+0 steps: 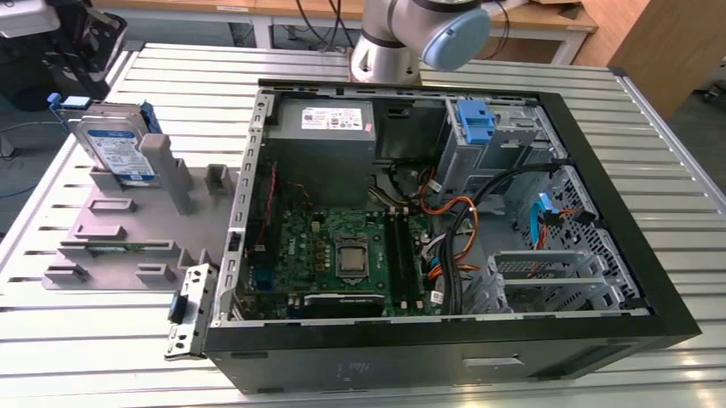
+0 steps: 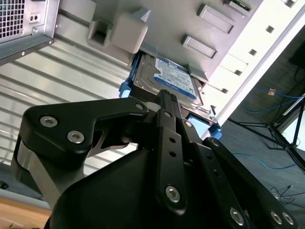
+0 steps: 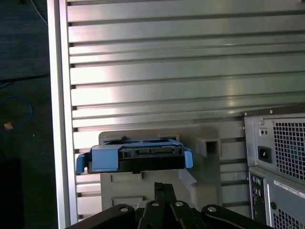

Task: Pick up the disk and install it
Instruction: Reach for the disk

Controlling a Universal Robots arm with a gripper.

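The disk (image 1: pixel 119 144) stands upright in a slot of a grey holder (image 1: pixel 125 229) on the exterior view's left, beside the open computer case (image 1: pixel 635 280). It is silver with a white-and-blue label and blue rails. In the second wrist view the disk (image 2: pixel 174 76) lies just past my gripper (image 2: pixel 164 95). In the first wrist view its blue-railed edge (image 3: pixel 138 156) faces me beyond my gripper (image 3: pixel 159 187). The fingers come together to a point with nothing between them, a short way off the disk.
Inside the case are a motherboard (image 1: pixel 340 251), a grey power supply (image 1: pixel 329 119), a blue bracket (image 1: pixel 477 123) in the drive bay, and loose cables (image 1: pixel 454 212). The case's vented rear (image 3: pixel 279 152) stands close beside the holder (image 3: pixel 209 143). The slatted metal table (image 1: pixel 182 68) ends near the disk.
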